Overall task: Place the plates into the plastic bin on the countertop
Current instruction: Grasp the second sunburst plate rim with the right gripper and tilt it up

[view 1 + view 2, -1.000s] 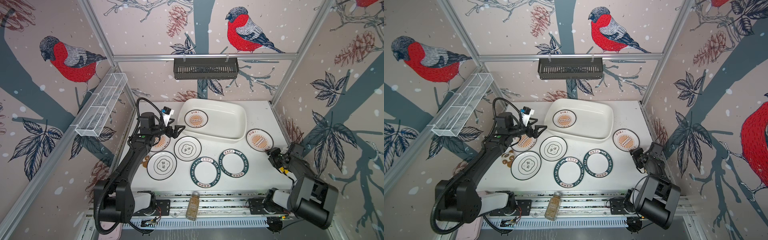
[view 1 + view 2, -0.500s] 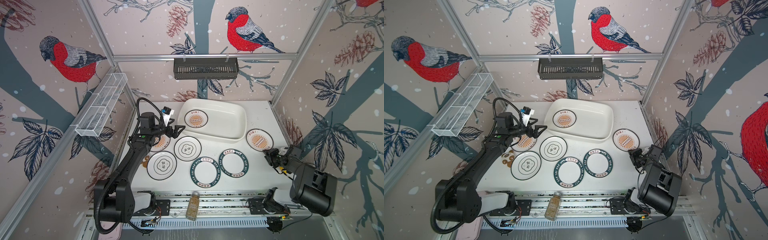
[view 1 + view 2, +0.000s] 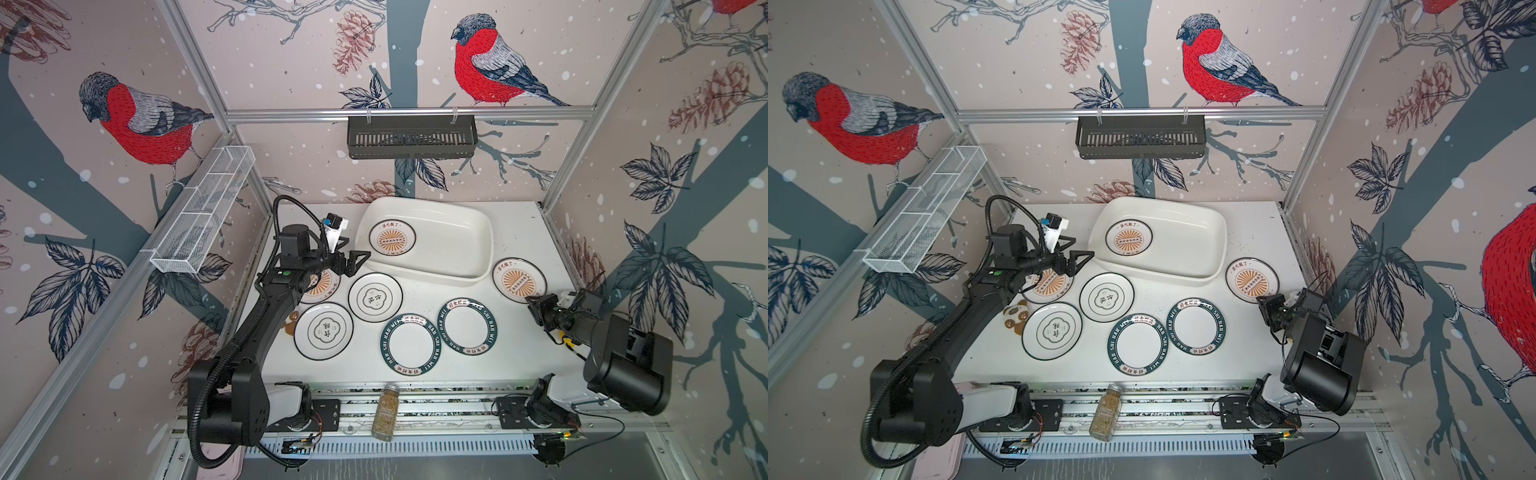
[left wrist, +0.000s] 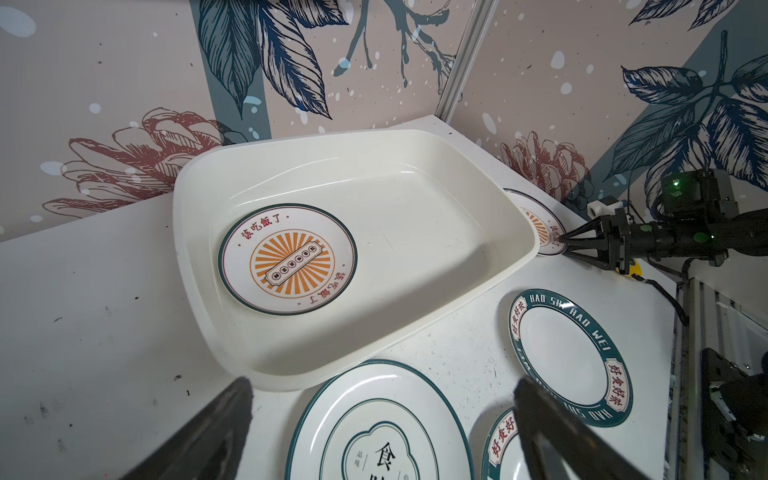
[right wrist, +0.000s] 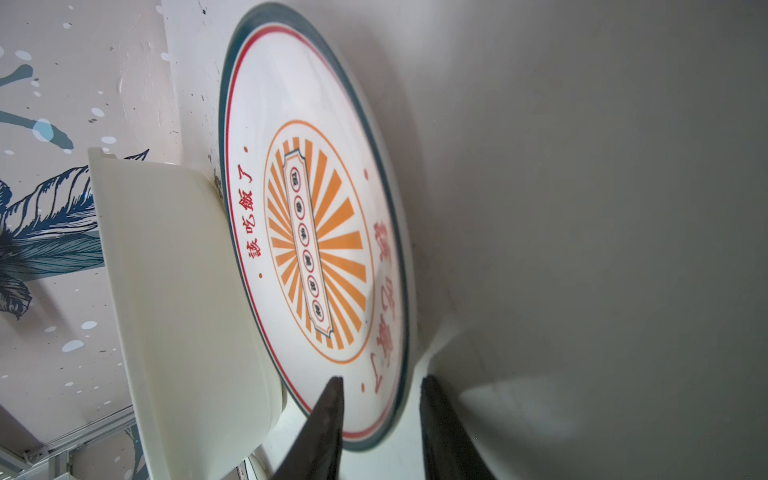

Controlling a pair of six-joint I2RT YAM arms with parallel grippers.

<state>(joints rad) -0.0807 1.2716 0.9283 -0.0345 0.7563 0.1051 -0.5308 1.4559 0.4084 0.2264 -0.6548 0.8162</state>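
Bin (image 3: 457,249) holds one sunburst plate (image 3: 392,237); left jaws gape, right jaws apart astride a second plate (image 3: 519,281).

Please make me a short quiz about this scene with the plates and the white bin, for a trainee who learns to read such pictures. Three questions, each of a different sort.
1. Multiple choice: how many plates lie inside the plastic bin? A) none B) one C) three
2. True or false: the left gripper is closed on a plate.
3. Short answer: the right gripper has its fingers astride the rim of one plate. Which design does it have, and where does it lie?

Key
1. B: only the sunburst plate in the bin.
2. False: its jaws stand wide open and hold nothing.
3. The orange sunburst plate, on the countertop beside the bin's right end.
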